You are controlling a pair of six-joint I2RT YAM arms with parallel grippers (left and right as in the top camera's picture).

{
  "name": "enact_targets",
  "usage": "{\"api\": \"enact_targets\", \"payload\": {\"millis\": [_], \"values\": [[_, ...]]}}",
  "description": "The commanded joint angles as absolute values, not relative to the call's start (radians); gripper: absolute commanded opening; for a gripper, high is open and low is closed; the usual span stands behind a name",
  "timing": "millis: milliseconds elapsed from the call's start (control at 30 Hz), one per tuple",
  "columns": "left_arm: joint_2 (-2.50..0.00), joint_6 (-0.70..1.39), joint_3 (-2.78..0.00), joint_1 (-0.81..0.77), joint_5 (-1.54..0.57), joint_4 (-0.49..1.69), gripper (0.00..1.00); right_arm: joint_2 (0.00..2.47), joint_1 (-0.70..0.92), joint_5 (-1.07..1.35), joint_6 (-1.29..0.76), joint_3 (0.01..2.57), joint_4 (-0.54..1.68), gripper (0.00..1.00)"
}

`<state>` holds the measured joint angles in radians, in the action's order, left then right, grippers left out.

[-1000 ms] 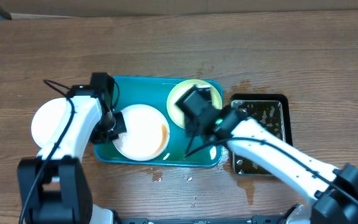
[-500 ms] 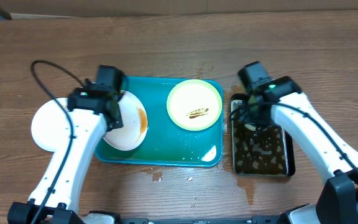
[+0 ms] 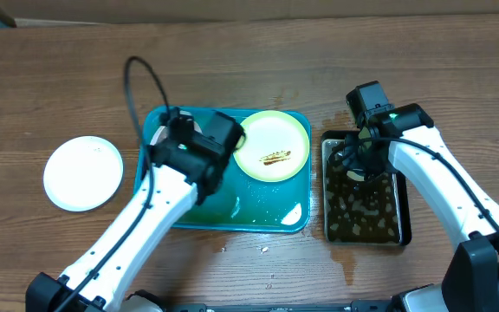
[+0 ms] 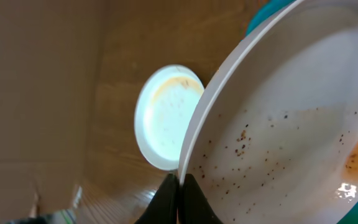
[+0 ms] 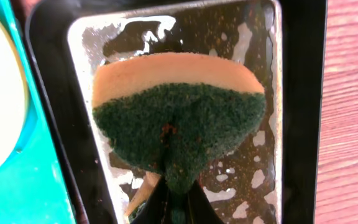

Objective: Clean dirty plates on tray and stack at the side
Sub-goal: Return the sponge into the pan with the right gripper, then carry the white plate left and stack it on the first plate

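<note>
Above tray [image 3: 267, 204], left gripper [image 4: 179, 185] pinches smeared white plate [image 4: 278, 124]; right gripper [image 5: 171, 198], clamping sponge [image 5: 179, 118] over pan [image 5: 300, 124], should scrub next.

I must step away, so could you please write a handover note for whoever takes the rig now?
Left gripper: shut on a white plate rim, tilted over the tray; brown smear on it.
Right gripper: shut on the sponge over the black pan.
Done: a second white plate on the table left of the tray.
Left: wipe the held plate and the smeared green-rimmed plate on the tray, stack both.
</note>
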<state>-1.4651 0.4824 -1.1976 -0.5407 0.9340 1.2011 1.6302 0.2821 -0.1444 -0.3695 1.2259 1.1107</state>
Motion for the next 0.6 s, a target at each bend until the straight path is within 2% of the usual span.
{"api": "enact_targets", "payload": {"millis": [0,500,567], "values": [[-1.451,0.525,-1.217,-0.609,1.135,1.199,0.04,1.635,0.278,-0.14,-0.361,1.197,1.102,0.04],[-1.451,0.537,-1.217,-0.627,1.143,1.2,0.04,1.635,0.278,-0.136,-0.362,1.195,1.102,0.04],[-1.451,0.573,-1.217,-0.592,1.076,1.199,0.04,1.635,0.278,-0.136,-0.362,1.195,1.103,0.04]]}}
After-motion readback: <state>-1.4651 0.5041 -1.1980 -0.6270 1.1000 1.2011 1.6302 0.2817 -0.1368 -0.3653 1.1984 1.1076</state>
